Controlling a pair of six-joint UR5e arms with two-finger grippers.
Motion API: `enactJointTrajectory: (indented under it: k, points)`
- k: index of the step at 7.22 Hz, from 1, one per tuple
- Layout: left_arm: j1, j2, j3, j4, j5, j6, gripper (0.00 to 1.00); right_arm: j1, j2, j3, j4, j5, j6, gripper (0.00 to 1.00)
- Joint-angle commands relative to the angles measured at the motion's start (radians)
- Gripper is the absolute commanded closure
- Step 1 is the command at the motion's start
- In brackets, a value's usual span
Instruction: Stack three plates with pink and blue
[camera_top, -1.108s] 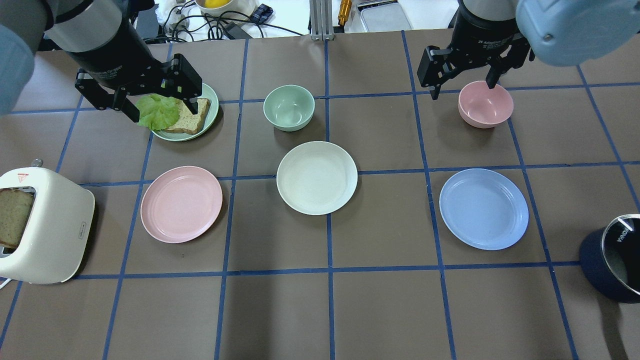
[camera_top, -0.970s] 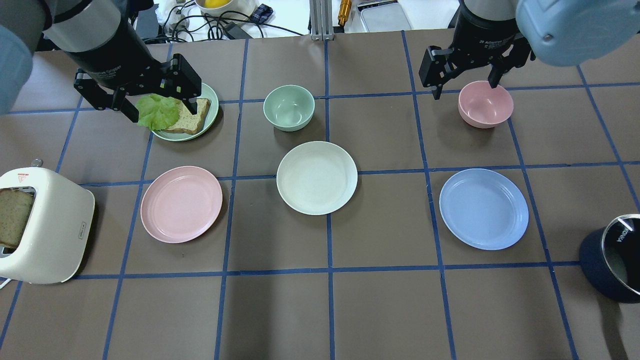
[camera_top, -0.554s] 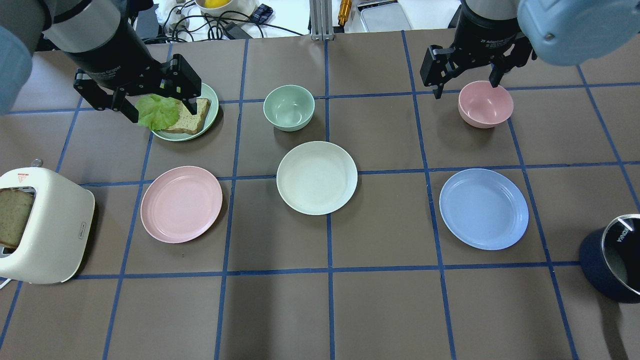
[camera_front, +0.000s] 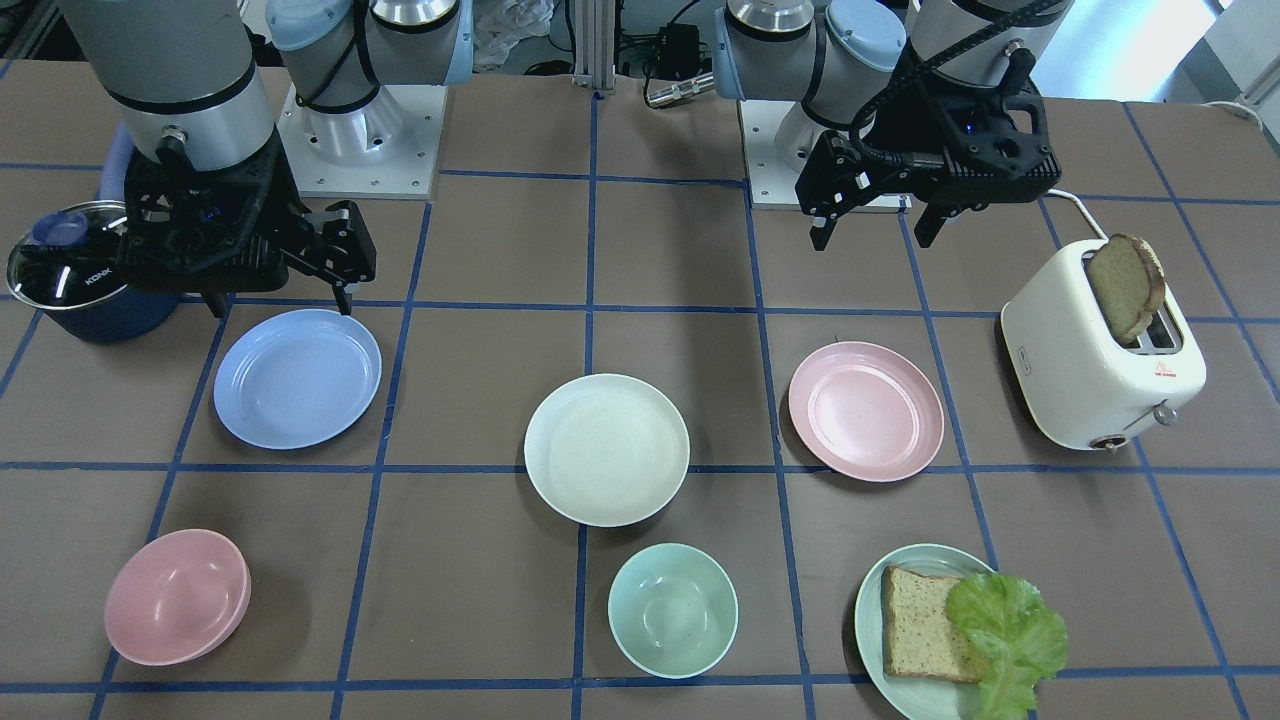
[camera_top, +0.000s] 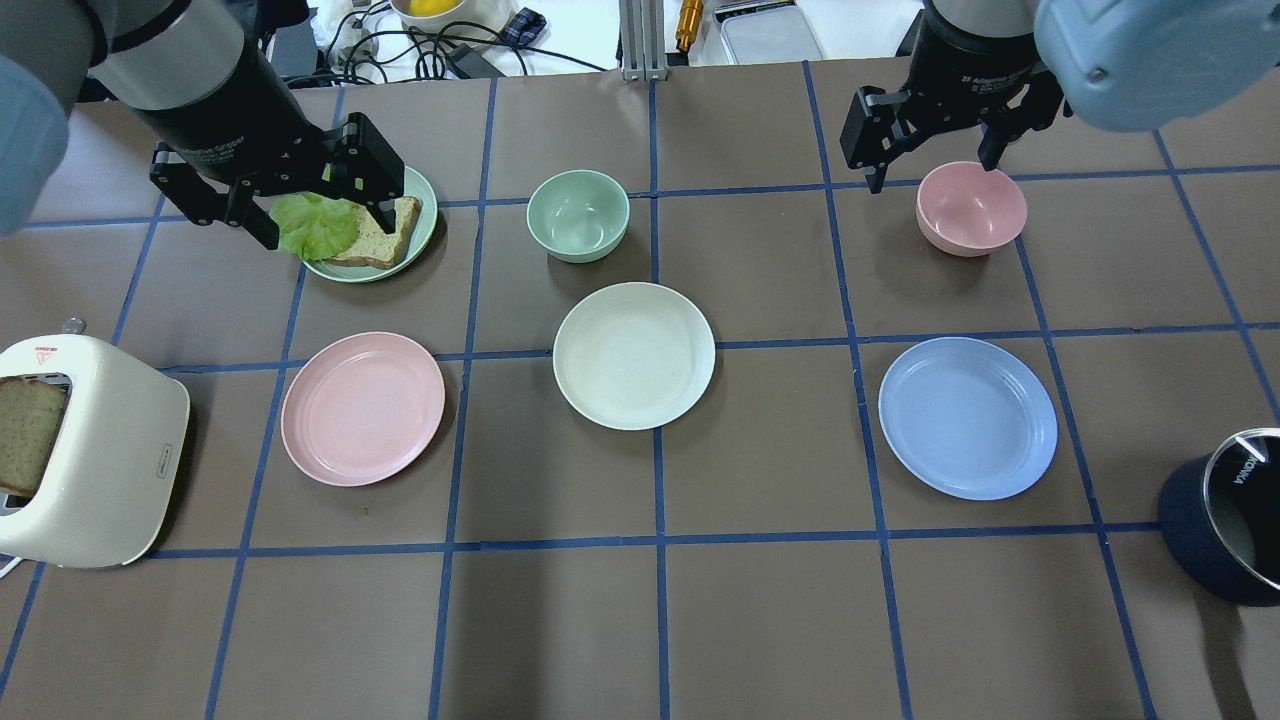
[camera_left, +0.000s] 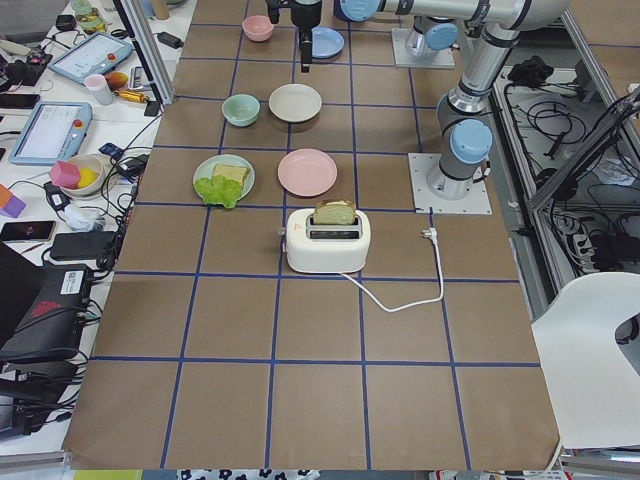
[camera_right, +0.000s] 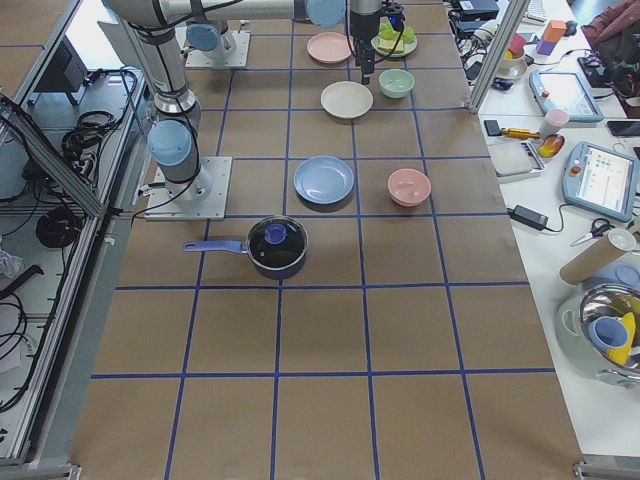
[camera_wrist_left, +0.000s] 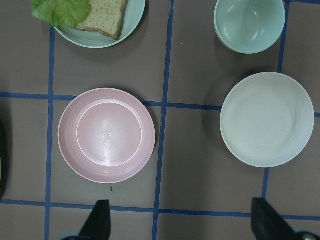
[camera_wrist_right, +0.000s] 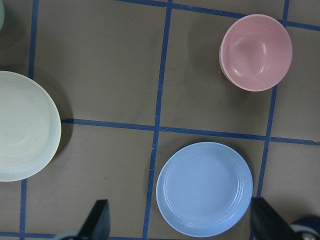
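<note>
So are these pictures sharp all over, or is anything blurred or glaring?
Mostly sharp. Front-facing view: the pot lid throws bright reflections. Overhead view: the pink bowl casts a soft-edged shadow. Left wrist view: the fingertips at the bottom edge are dark and look blurred, while the pink plate is crisp.

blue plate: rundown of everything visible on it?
The blue plate is light periwinkle, round and shallow, with a thin, narrow rim, and looks like matte plastic. It is empty and lies flat, right way up, on the brown table inside a blue-taped grid square, apart from every other dish. Only the table touches it. The open right gripper hangs above, clear of it.
</note>
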Motion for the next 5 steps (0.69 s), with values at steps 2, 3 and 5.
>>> enactJointTrajectory:
  k: [2,3,5]
  points:
    - [0.0,0.004,-0.003,0.0,0.0,0.0,0.0,0.0,0.0,0.0,-0.003,-0.003,0.0,0.0]
    - [0.0,0.006,-0.003,0.0,0.0,-0.003,0.0,-0.002,0.0,0.0,-0.005,-0.003,0.0,0.0]
    - [0.0,0.003,-0.003,0.0,0.0,-0.003,0.0,-0.003,-0.001,-0.003,-0.005,-0.006,0.0,0.0]
